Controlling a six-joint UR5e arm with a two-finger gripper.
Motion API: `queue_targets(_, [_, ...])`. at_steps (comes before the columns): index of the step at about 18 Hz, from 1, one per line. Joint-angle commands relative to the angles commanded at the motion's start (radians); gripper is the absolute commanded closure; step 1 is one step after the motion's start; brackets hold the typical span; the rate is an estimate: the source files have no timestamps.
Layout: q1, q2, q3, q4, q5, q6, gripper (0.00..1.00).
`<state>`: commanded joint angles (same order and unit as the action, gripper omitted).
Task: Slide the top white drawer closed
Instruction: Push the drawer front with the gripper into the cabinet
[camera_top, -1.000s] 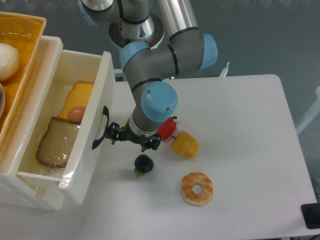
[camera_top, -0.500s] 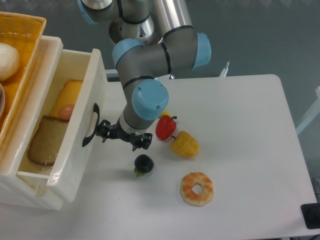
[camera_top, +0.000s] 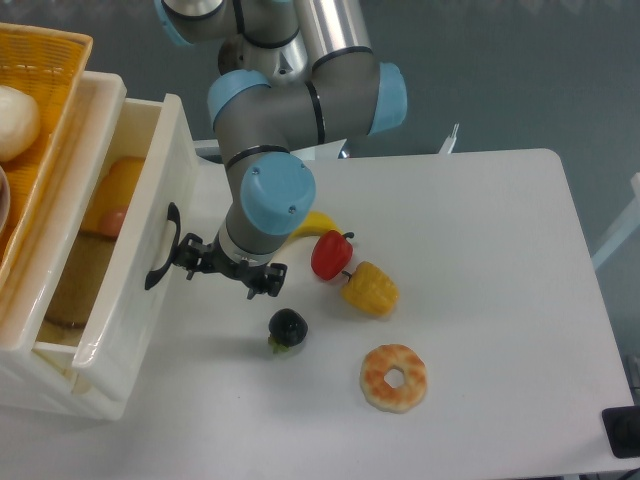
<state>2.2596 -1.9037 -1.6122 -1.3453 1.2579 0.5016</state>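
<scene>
The top white drawer (camera_top: 130, 250) stands partly open at the left, a glossy white box with a curved black handle (camera_top: 160, 245) on its front. Inside it I see a slice of bread, a yellow slice and an egg-like piece, partly hidden by the front wall. My gripper (camera_top: 205, 266) hangs under the blue wrist and presses against the drawer front right beside the handle. Its black fingers are spread wide apart and hold nothing.
A yellow wicker basket (camera_top: 35, 60) with a white ball sits on top of the cabinet at the far left. On the table lie a banana (camera_top: 315, 222), a red pepper (camera_top: 331, 255), a yellow bell pepper (camera_top: 370, 288), a dark berry (camera_top: 287, 328) and a doughnut (camera_top: 394, 377).
The gripper has moved left, pushing the drawer front with it. The drawer has slid further into the cabinet, and less of the food inside shows.
</scene>
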Motion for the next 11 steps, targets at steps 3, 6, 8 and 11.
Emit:
queue_targets(3, [-0.024, 0.002, 0.000, 0.003, 0.005, -0.005, 0.00])
queue_targets(6, [-0.029, 0.003, 0.002, 0.003, 0.005, -0.002, 0.00])
queue_targets(8, [-0.031, 0.005, 0.002, 0.003, 0.003, -0.002, 0.00])
queue_targets(11, [-0.032, 0.005, 0.002, 0.003, 0.005, -0.002, 0.00])
